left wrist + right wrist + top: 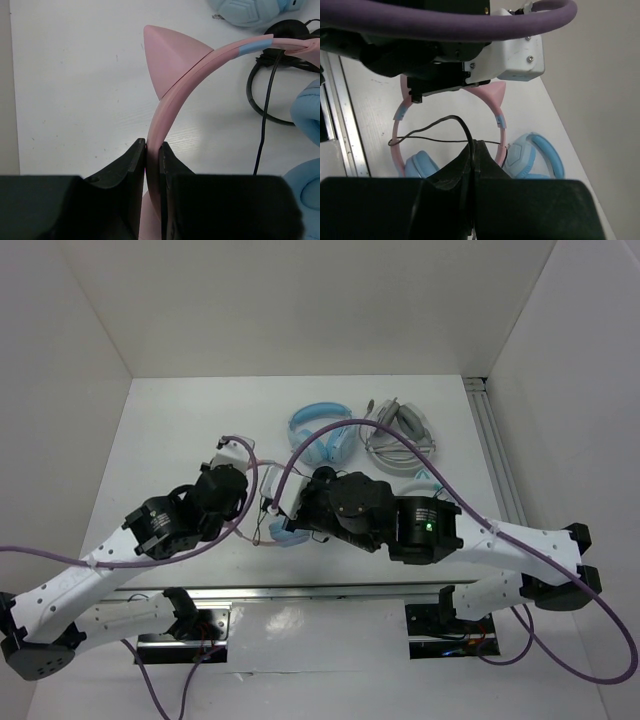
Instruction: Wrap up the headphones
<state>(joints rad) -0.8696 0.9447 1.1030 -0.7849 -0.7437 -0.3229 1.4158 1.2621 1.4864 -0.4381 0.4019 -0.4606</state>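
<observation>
Pink headphones (172,55) near front rail (347,125) | left claw (152,162) pinches headband (162,117) | right claw (472,152) pinches cable (454,120)

Left end effector (152,150) and right end effector (472,149) are both clamped tight, reaching inward toward each other.

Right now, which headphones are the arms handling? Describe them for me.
On the table, find where the left gripper and right gripper meet. The headphones there have a pink headband with cat ears; the light blue pair and grey-white pair behind have none.
</observation>
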